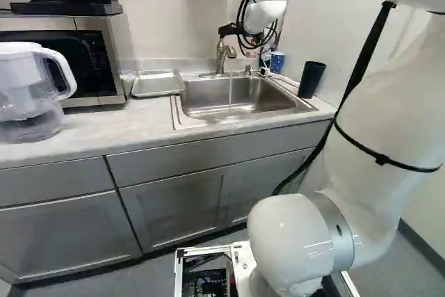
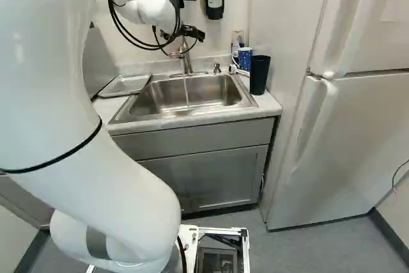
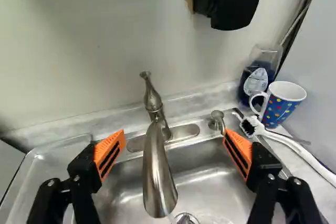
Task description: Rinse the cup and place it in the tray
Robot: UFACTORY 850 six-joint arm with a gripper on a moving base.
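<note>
Tap running, dotted mug on the counter

The faucet [image 3: 156, 166] poured a thin stream into the steel sink [image 2: 160, 94]. Near the faucet hung the gripper [image 2: 193, 32], fingers wide apart. Right of the faucet stood the polka-dot mug [image 3: 283, 106], its bottom unseen, beside a labelled bottle of blue liquid [image 3: 255, 81]; farther right, a black tumbler [image 2: 259, 75], contents hidden. Left lay the tray [image 1: 157, 83]. Up right, a dispenser [image 3: 231, 9] bore small lettering.

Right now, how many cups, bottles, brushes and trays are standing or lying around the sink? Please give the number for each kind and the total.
Cups: 2 (dark cup, dotted mug)
Bottles: 1 (bottle with blue liquid)
Brushes: 1 (white brush)
Trays: 1 (tray)
Total: 5
</note>
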